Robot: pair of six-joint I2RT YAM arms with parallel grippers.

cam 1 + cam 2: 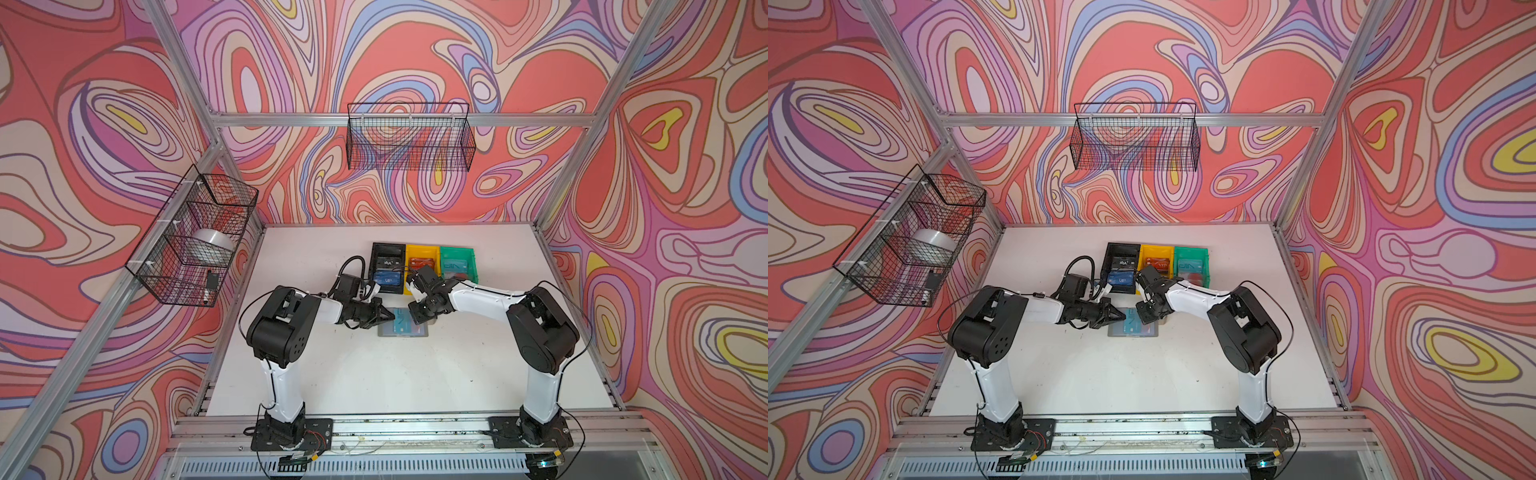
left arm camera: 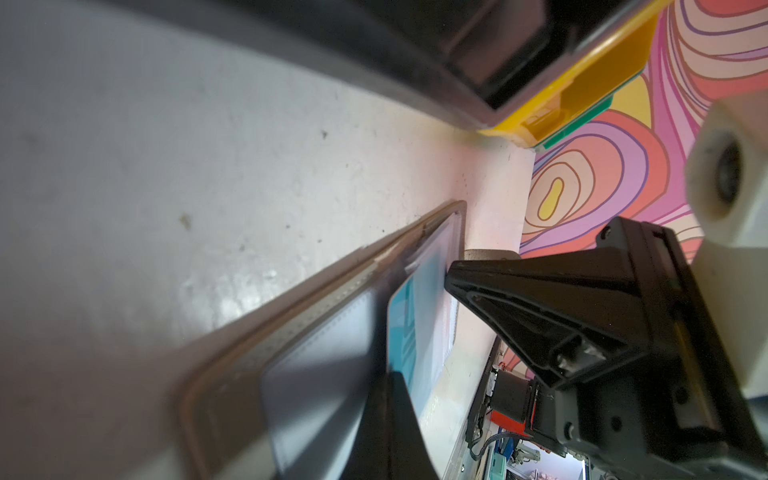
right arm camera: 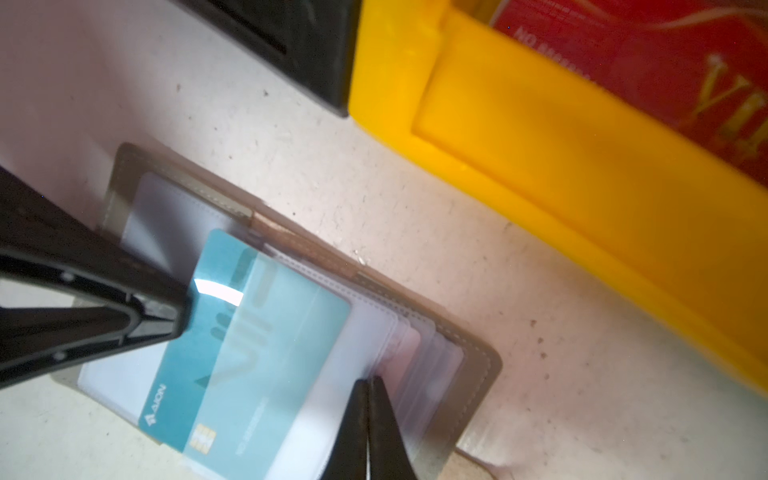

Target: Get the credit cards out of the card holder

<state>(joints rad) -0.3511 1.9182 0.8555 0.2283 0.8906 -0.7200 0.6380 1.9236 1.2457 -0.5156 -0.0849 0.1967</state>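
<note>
The grey card holder (image 1: 415, 333) (image 1: 1144, 331) lies open on the white table, its clear sleeves fanned out (image 3: 478, 365). A light blue credit card (image 3: 232, 353) (image 2: 401, 328) sticks halfway out of a sleeve. My left gripper (image 1: 392, 316) (image 1: 1124, 316) (image 2: 392, 376) is shut on that card's free edge, and its tip (image 3: 183, 309) also shows in the right wrist view. My right gripper (image 1: 417, 319) (image 1: 1144, 318) (image 3: 369, 379) is shut, its tips pressing down on the sleeves at the holder's other side. More credit cards lie in the bins behind.
Black (image 1: 388, 249), yellow (image 1: 422, 250) and green (image 1: 457, 252) bins stand in a row just behind the holder. They hold a dark blue card (image 1: 388, 279), a red card (image 1: 422, 264) and a light blue card (image 1: 455, 266). Wire baskets (image 1: 191, 237) (image 1: 409, 137) hang on the walls.
</note>
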